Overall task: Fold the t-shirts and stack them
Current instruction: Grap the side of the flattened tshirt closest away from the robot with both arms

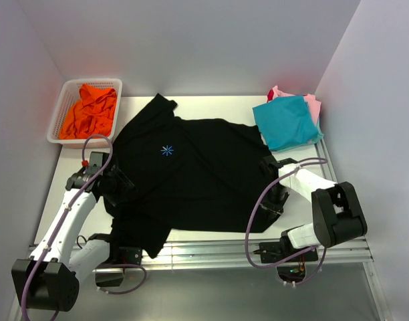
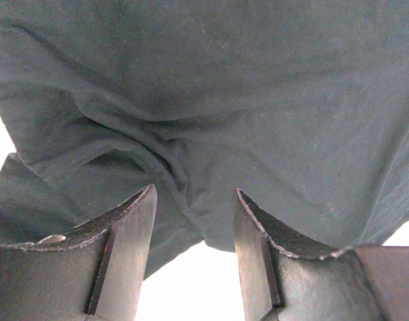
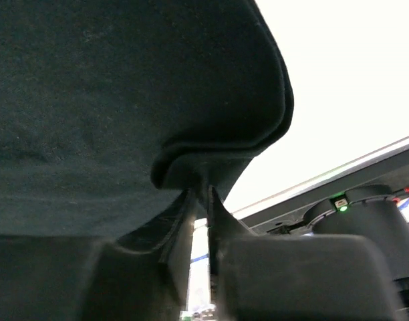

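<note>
The large black t-shirt [image 1: 198,180] lies spread over the middle of the table, its light-blue starburst logo [image 1: 167,150] facing up. My left gripper [image 1: 122,186] sits at the shirt's left edge. In the left wrist view it is open [image 2: 194,200], with the black cloth [image 2: 218,100] just beyond the fingertips and a hem dipping between them. My right gripper [image 1: 274,200] is at the shirt's right near edge. In the right wrist view it is shut [image 3: 201,192] on a fold of the black cloth [image 3: 124,100].
A white mesh basket [image 1: 64,100] at the back left holds orange tees [image 1: 91,110]. At the back right a folded teal tee [image 1: 286,122] lies on a pink one [image 1: 313,101], with a bit of red [image 1: 270,96] behind. The table's near edge rail [image 1: 258,249] runs below the shirt.
</note>
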You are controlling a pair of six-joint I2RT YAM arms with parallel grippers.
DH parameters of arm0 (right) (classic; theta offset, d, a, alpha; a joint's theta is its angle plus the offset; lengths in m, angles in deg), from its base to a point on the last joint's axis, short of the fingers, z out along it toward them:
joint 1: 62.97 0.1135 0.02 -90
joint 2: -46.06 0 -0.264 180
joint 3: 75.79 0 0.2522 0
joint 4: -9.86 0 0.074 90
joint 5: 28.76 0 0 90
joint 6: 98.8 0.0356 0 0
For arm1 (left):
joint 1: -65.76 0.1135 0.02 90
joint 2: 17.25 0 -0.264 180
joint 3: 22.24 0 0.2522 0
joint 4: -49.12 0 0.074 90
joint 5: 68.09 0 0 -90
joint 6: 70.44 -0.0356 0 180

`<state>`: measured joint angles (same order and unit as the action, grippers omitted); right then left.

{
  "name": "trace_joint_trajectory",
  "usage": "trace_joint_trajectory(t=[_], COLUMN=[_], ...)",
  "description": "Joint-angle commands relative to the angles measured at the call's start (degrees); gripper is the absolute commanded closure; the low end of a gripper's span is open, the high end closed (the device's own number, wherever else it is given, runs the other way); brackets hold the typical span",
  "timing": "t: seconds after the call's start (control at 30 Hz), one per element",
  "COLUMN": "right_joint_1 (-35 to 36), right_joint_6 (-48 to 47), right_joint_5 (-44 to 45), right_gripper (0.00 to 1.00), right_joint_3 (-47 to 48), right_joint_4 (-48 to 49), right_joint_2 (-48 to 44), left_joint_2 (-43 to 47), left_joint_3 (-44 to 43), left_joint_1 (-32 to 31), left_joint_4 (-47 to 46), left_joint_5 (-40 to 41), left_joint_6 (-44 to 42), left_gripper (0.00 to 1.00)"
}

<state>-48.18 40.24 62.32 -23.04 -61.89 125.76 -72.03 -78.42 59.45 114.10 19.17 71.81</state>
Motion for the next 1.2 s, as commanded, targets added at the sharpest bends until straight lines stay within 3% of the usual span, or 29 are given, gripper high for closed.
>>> trace_joint_trajectory(t=[0.0, 0.03, 0.07, 0.23, 0.6, 0.87, 1.03, 1.17], right_joint_1=[-0.46, -0.55, -0.55, -0.55, -0.99, -2.22, -2.22, -2.31], right_joint_6=[0.10, -0.08, 0.01, -0.52, 0.71, -1.31, -2.36, -4.29], right_joint_5=[0.76, 0.94, 1.37, 1.20, 4.46, -2.56, -3.81, -3.63], right_gripper=[0.85, 0.88, 1.00, 1.00, 1.00, 1.00, 1.00, 1.00], right_joint_3=[-0.31, -0.22, -0.05, 0.22, 10.93, 8.22, 6.02, 6.72], right_joint_4=[-0.45, -0.62, -0.97, -1.41, -11.61, -10.47, -7.05, -5.03], right_joint_2=[0.19, 0.19, 0.19, -0.77, -15.35, -20.46, -21.08, -19.94], left_joint_2=[1.43, 1.61, 1.61, 2.75, 6.35, 8.38, -0.72, -7.79], left_joint_3=[0.23, 0.23, 0.23, -0.21, -6.10, -4.34, -4.78, -4.43], left_joint_1=[0.42, 0.50, 0.50, 0.50, 0.50, 0.42, 0.42, 0.07], left_joint_4=[-1.39, -1.30, -1.21, 0.36, 18.56, 21.81, 26.73, 26.83], left_joint_5=[0.46, 0.54, 0.55, 0.46, 6.18, 4.15, 4.76, -0.84], left_joint_6=[0.75, 0.84, 0.92, 1.45, 0.13, 0.22, -3.28, -6.46], left_gripper=[0.45, 0.45, 0.45, 0.46, 0.46, 0.46, 0.44, 0.44])
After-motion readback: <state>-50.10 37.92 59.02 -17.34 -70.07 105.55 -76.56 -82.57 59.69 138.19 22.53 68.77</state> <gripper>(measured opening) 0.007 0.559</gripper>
